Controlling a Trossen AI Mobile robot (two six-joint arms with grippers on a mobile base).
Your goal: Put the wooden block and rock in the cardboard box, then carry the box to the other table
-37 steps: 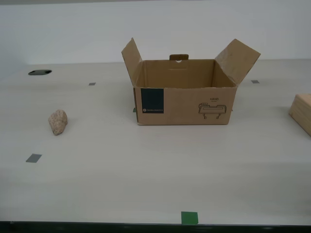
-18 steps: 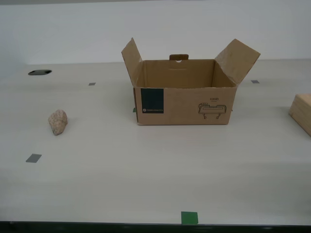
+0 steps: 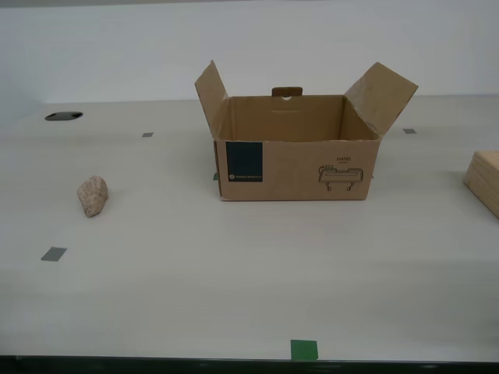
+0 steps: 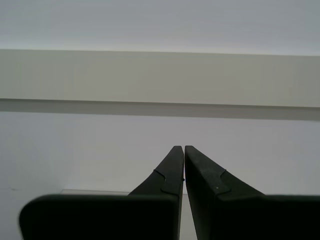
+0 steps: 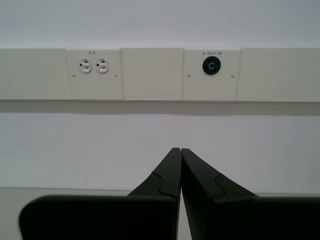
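The cardboard box (image 3: 296,160) stands open on the table in the middle of the exterior view, its flaps up and its inside bare as far as I see. The rock (image 3: 93,195) lies on the table toward the exterior view's left. The wooden block (image 3: 485,181) sits at the exterior view's right edge, partly cut off. No arm shows in the exterior view. My first gripper (image 5: 180,150) and my second gripper (image 4: 183,148) are each shut with nothing between the fingertips, both facing a white wall. The other table is out of view.
The off-white table (image 3: 234,273) carries grey tape squares (image 3: 54,253) and a green tape square (image 3: 304,349) near its front edge. A dark hole (image 3: 63,116) sits at the back toward the exterior view's left. Wall outlets (image 5: 93,65) face my first gripper.
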